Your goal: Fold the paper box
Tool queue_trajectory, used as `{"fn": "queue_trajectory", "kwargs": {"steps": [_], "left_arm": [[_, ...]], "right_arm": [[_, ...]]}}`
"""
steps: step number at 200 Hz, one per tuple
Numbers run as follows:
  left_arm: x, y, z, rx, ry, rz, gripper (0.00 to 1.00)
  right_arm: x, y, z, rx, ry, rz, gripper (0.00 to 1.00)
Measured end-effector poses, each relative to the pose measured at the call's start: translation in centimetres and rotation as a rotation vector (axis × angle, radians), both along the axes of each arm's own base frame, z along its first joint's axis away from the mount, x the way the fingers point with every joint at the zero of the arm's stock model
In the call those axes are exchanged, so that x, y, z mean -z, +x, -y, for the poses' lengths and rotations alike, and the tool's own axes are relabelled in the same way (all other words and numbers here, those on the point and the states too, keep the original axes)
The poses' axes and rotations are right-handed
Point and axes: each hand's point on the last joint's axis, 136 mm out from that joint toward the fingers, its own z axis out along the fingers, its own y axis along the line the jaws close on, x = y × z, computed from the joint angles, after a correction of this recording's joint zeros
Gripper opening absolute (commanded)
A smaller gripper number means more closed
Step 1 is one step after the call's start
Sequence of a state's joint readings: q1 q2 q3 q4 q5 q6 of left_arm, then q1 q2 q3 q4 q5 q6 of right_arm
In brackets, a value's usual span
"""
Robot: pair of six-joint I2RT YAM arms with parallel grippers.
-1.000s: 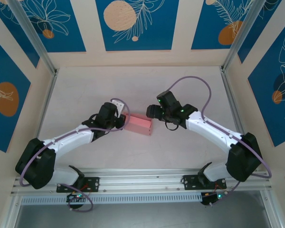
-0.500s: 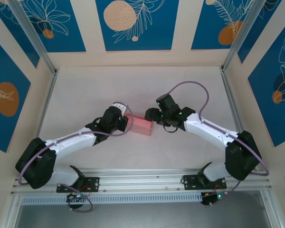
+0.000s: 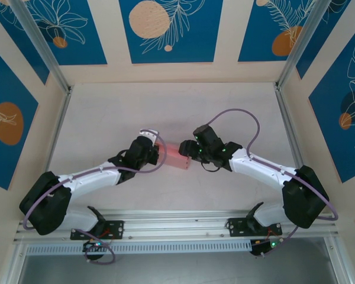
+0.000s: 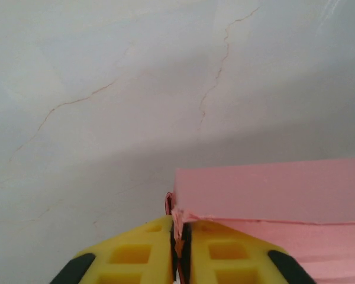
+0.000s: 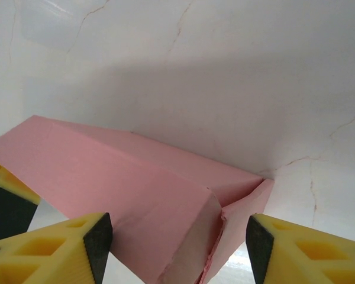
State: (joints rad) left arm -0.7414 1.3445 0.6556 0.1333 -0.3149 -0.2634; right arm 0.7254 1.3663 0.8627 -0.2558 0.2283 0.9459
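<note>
The pale pink paper box (image 3: 176, 155) lies mid-table between both arms, folded into a long closed shape. My left gripper (image 3: 158, 149) is at its left end. In the left wrist view the yellow fingers (image 4: 136, 254) are pressed almost together on a thin crumpled flap at the corner of the paper box (image 4: 272, 189). My right gripper (image 3: 190, 150) is at the right end. In the right wrist view it (image 5: 177, 239) stands open, its black pads (image 5: 98, 244) straddling the end of the paper box (image 5: 106, 177), where a side flap (image 5: 242, 213) stands slightly ajar.
The white table top (image 3: 106, 112) has fine cracks. Metal posts (image 3: 59, 118) and patterned blue walls enclose it on three sides. A rail (image 3: 177, 225) runs along the near edge by the arm bases.
My right gripper has moved left onto the box's end, and its jaws have narrowed. The left gripper has shifted slightly right with the flap in it.
</note>
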Motion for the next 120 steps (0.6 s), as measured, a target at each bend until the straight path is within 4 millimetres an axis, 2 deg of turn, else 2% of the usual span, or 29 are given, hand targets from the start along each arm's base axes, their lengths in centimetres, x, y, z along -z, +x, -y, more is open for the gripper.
{"fn": "queue_trajectory", "kwargs": {"steps": [17,52,64,74,86,120], "left_arm": [[0.1,0.0,-0.1,-0.005,-0.001,0.003,0.19],[0.2,-0.5,-0.6,-0.018,-0.019,-0.002,0.31],[0.2,-0.6,-0.7,-0.020,-0.021,-0.006,0.40],[0.2,-0.7,-0.9,-0.034,-0.029,-0.014,0.54],[0.3,-0.9,-1.2,-0.045,-0.030,-0.024,0.64],[0.5,-2.1,-1.7,-0.048,-0.048,-0.083,0.79]], "right_arm": [[0.3,-0.2,-0.2,-0.003,0.005,-0.002,0.57],[1.0,-0.5,-0.2,0.001,0.013,-0.007,0.53],[1.1,-0.5,-0.2,0.003,0.015,-0.007,0.51],[1.1,-0.5,-0.2,0.006,0.013,-0.007,0.51],[1.2,-0.4,0.0,0.012,0.007,-0.005,0.51],[1.4,-0.1,0.6,0.033,-0.010,0.003,0.50]]}}
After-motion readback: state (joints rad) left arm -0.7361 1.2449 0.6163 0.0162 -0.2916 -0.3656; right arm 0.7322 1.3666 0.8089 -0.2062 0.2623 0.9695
